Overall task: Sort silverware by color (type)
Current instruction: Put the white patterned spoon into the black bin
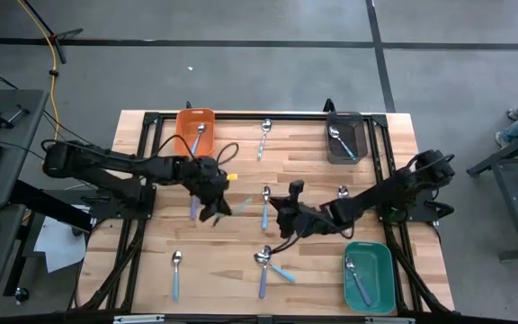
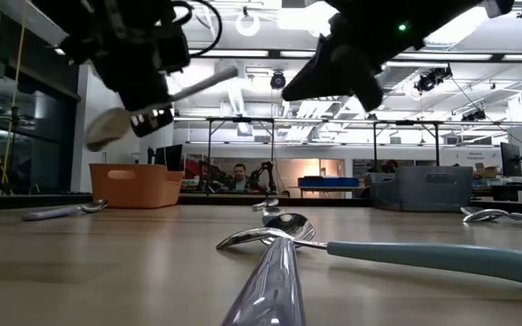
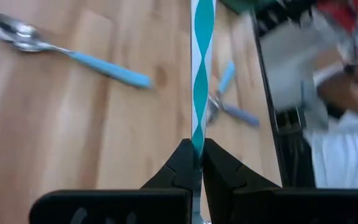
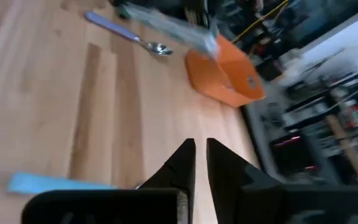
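My left gripper (image 1: 212, 200) hovers above the table's left middle, shut on a spoon (image 2: 107, 127) with a teal-and-white striped handle (image 3: 200, 74). My right gripper (image 1: 279, 216) hangs over the table's middle with its fingers (image 4: 182, 165) shut on nothing. A light-blue handle (image 4: 42, 183) lies on the wood just beside it. More spoons lie flat on the table: one near the far edge (image 1: 264, 135), one in the middle (image 1: 265, 205), one at the near left (image 1: 176, 273), and a crossed pair (image 1: 268, 265) at the near middle. My left gripper pinches the striped handle (image 3: 197, 146) between its two fingers, close to the bowl end, coming from above with the fingers across it. The spoon is lifted clear and tilted: its bowl (image 2: 107, 127) sits lower and the handle's free end (image 2: 229, 72) points up.
An orange bin (image 1: 196, 130) at the far left, a grey bin (image 1: 344, 137) at the far right and a green bin (image 1: 369, 274) at the near right each hold a spoon. A purple-handled spoon (image 1: 193, 209) lies under my left gripper. Another spoon (image 1: 343, 193) lies under the right arm.
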